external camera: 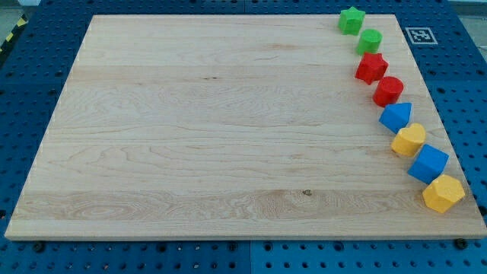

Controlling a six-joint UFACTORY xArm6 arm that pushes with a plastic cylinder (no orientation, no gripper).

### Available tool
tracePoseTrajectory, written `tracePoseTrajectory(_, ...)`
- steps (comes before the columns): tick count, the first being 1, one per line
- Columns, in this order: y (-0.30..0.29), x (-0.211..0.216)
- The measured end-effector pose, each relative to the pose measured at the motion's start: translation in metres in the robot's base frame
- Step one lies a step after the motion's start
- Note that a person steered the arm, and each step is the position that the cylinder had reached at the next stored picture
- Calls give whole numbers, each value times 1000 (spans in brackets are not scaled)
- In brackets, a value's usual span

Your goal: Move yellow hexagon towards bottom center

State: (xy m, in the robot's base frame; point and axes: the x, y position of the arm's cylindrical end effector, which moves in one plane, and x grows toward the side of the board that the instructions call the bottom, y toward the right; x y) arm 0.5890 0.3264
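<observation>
The yellow hexagon (443, 192) lies at the bottom right corner of the wooden board (213, 129), close to the right edge. It is the lowest block in a slanted row down the board's right side and touches or nearly touches a blue block (428, 163) just above it. My tip and the rod do not show in this view.
Along the right side, from the top: a green star (351, 20), a round green block (370, 40), a red star (371, 67), a round red block (388, 90), a blue block (396, 117), a second yellow block (409, 140). A marker tag (421, 35) sits beyond the top right corner.
</observation>
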Motion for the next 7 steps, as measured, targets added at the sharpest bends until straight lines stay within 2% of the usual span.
tracePoseTrajectory(1, 0, 17)
tracePoseTrajectory(3, -22, -3)
tracePoseTrajectory(7, -69, -11)
